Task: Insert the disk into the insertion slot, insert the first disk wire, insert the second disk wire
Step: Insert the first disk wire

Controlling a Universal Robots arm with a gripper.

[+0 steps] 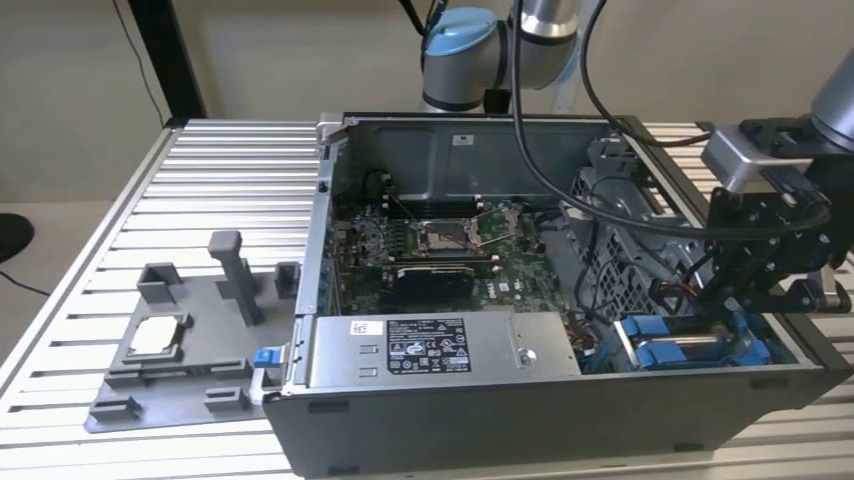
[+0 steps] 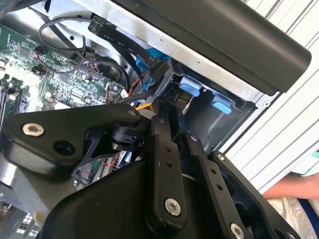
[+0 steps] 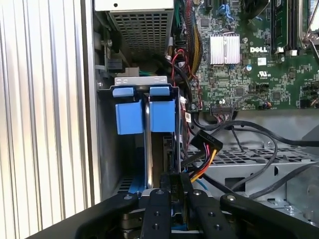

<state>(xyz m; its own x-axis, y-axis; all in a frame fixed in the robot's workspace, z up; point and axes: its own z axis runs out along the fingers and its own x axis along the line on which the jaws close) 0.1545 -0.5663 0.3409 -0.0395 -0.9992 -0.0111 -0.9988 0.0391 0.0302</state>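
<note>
My claw (image 1: 737, 305) hangs over the open computer case (image 1: 534, 420), at its corner on the exterior view's right, directly above the drive bay. The claw is pressed together.

In the first wrist view I count two blue frames standing side by side in the bay. The disk (image 3: 162, 109) is the one in line with the claw (image 3: 177, 181) and is seated in its slot. The second blue frame (image 3: 128, 112) sits just beside it.

One power plug (image 3: 205, 143) on yellow, red and black wires lies loose near the bay. In the second wrist view, one flat black plug (image 2: 158, 69) on a black cable hangs close by.

One power supply (image 1: 427, 345) sits next to the bay. One grey fixture plate (image 1: 200, 390) lies on the slatted table (image 1: 214, 190).
</note>
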